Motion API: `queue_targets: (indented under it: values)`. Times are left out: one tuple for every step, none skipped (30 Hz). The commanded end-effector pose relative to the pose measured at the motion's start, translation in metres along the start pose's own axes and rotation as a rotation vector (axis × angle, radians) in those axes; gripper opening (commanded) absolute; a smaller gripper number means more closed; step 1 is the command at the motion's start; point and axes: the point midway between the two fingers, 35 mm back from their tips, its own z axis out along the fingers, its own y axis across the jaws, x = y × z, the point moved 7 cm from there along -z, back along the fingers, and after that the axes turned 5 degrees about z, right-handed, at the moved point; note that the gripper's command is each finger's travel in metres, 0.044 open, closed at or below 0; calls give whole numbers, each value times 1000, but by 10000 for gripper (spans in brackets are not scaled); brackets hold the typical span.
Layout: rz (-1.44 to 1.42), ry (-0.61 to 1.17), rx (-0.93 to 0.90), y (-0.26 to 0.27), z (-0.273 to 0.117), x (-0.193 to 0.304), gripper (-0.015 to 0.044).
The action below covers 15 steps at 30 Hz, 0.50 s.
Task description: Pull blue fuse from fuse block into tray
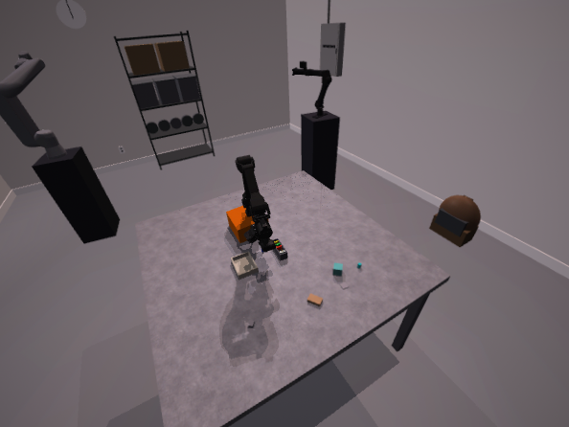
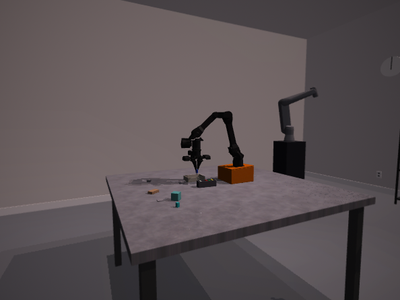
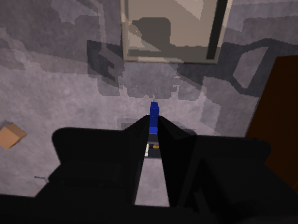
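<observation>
My gripper [image 2: 196, 170] [image 3: 153, 119] is shut on the blue fuse [image 2: 196, 171] [image 3: 154, 112] [image 1: 262, 251], which hangs below the fingertips in the air, clear of the block. The dark fuse block [image 1: 283, 255] [image 2: 206, 183] stands on the table with red, green, yellow and white fuses in it. In the wrist view the fingers hide most of the block. The beige tray [image 1: 244, 266] [image 2: 189, 179] [image 3: 172, 62] stands beside the block. In the wrist view the fuse lies between the tray's near wall and the block, not over the tray.
The orange base box [image 1: 238, 225] [image 2: 236, 174] stands behind the tray and block. A teal cube [image 1: 337, 269] [image 2: 176, 196], a small teal piece [image 1: 359, 264] [image 2: 177, 204] and an orange-brown block [image 1: 314, 300] [image 2: 153, 191] [image 3: 11, 136] lie on the table. A small dark piece [image 1: 251, 325] lies in the arm's shadow.
</observation>
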Motion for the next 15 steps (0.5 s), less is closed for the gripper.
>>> queue_targets:
  values:
    - [-3,2,-1,2,-1,-19,0]
    - [-3,2,-1,2,-1,-24,0]
    - [-3,2,-1,2,-1,-30,0]
    - [-3,1,-2,2,-1,-35,0]
    - [-3,1,-2,2,-1,-40,0]
    - [-3,0,-2,1,-1,-45,0]
    - [-3,0,-2,1,-1,-51,0]
    - [-3,-1,-2,0,-1,-56,0]
    - [-3,-1,-2,0,-1,-61,0]
    - [-3,-2,-2,-1,-1,-66,0]
    - [-4,-2,-3,-1,-1,-72,0]
    - [-4,-3,-3,-2,-1,-77,0]
    - [-4,-3,-3,-3,-1,-82,0]
    - [-4,-4,-3,-4,-2,-87,0]
    - [-4,-4,-3,-5,-2,-93,0]
